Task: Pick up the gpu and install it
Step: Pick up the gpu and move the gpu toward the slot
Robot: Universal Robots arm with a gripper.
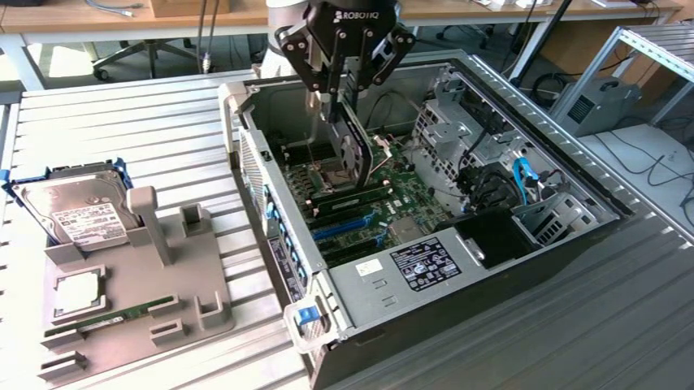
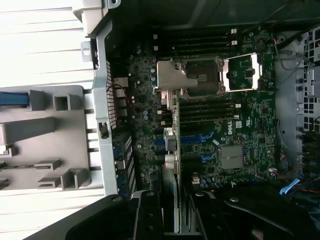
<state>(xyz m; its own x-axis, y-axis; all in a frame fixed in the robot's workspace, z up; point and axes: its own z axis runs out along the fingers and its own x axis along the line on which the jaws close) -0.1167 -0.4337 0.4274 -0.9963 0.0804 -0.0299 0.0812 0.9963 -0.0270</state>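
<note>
**A:** What has the pincer got?

**B:** The gripper [image 1: 340, 104] is clamped on the top edge of the gpu [image 1: 360, 150]. The card hangs upright inside the open computer case [image 1: 358, 284], above the motherboard [image 1: 410, 203]. I can't tell whether its lower edge touches a slot.

**A:** What else is in the case?

**B:** Blue slots [image 1: 341, 229] at six o'clock from the card and a blue cable [image 1: 524, 183] at three o'clock.

**A:** And outside it?

**B:** In the exterior view a grey holder [image 1: 162, 305] lies at eight o'clock from the case. A hard drive [image 1: 81, 213] leans in its eleven-o'clock corner, and a memory stick [image 1: 119, 315] lies in a groove at its six-o'clock edge.
</note>
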